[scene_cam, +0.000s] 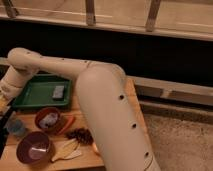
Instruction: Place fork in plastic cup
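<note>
The plastic cup is small, blue-grey and translucent, and stands at the left end of the wooden table. My gripper is at the far left edge of the view, just above and to the left of the cup, partly cut off by the frame. The cream arm reaches to it from the lower right, across the table. I cannot make out the fork; it may be hidden at the gripper.
A green tray holding a grey block lies behind the cup. A red-brown bowl, a purple bowl, an orange stick, a dark red cluster and a banana peel fill the table. A dark wall stands behind.
</note>
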Tool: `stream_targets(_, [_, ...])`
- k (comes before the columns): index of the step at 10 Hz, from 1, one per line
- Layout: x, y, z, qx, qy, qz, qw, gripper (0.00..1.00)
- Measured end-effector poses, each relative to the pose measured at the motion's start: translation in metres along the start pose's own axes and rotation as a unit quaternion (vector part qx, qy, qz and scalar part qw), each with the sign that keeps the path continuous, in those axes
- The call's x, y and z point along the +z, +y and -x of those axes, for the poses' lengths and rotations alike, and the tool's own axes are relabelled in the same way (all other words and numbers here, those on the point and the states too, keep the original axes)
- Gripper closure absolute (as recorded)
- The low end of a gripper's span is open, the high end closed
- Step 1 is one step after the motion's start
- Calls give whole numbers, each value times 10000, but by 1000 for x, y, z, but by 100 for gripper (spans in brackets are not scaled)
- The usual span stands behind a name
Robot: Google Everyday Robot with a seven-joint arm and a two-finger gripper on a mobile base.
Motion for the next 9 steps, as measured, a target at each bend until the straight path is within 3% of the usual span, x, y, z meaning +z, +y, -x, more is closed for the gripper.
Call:
stream_targets(5, [12,-17,-13,93,-148,-33,9998,81])
stream_targets(9, [34,-33,-24,334,-40,103,9994,81])
